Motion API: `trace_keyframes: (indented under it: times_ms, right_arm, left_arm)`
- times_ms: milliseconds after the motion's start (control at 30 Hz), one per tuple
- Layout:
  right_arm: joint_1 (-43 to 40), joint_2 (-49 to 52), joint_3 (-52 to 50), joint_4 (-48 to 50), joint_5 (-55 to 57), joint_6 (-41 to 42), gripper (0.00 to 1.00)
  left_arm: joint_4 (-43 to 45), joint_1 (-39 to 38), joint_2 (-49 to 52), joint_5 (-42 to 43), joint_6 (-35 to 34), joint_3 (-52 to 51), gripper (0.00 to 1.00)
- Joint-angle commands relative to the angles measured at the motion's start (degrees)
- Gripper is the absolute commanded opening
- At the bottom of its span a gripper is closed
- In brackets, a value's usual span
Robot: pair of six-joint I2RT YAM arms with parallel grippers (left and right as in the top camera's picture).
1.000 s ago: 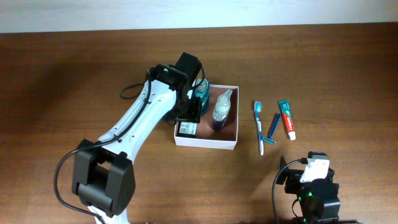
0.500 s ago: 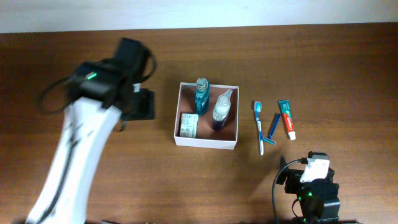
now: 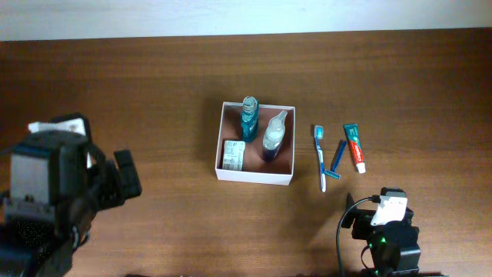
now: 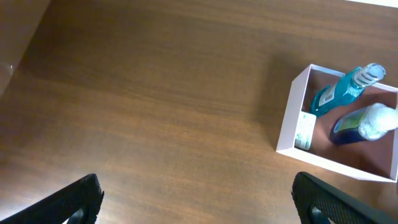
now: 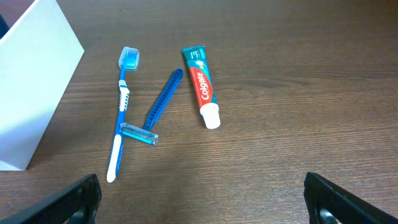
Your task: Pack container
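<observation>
The container, a square white-walled box with a pinkish-brown floor, sits mid-table. Inside lie a teal bottle, a white-and-blue bottle and a small green-and-white carton. The left wrist view shows the container at the far right. My left gripper is open over bare wood well to the container's left, holding nothing. My right gripper is open and empty, near the front edge. It faces a toothbrush, a blue razor and a toothpaste tube.
Right of the container the toothbrush, razor and toothpaste lie side by side. The left arm looms large at the lower left; the right arm sits at the lower right. The container's white wall fills the right wrist view's left.
My left arm has pulled out of the container and swung left and toward the front, its jaws opening wide. The carton stays in the container. The right arm has not moved.
</observation>
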Motion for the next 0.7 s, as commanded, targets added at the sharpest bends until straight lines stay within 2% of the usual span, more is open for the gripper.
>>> trace_keyframes:
  times_ms: [0,233,367,467,667]
  right_arm:
    - [-0.4,-0.3,-0.3,0.1,0.1,0.5,0.99]
    - [-0.4,-0.3,-0.3,0.4,-1.5,0.5,0.99]
    - [-0.4,-0.3,-0.3,3.0,-12.2,0.5,0.99]
    - [-0.4,-0.3,0.0,9.1,-20.0,0.5,0.98]
    - [-0.4,1.9,8.9,9.3,-21.4,0.5,0.99]
  left_arm:
    - [-0.4,0.3,-1.8,-0.8,0.5,0.6,0.99]
    - [-0.3,0.3,-2.7,-0.8,0.5,0.6,0.99]
    - [-0.3,0.3,-2.7,-0.8,0.5,0.6,0.99]
    - [-0.3,0.3,-2.7,-0.8,0.5,0.6,0.99]
    - [-0.3,0.3,-2.7,-0.8,0.5,0.6,1.00]
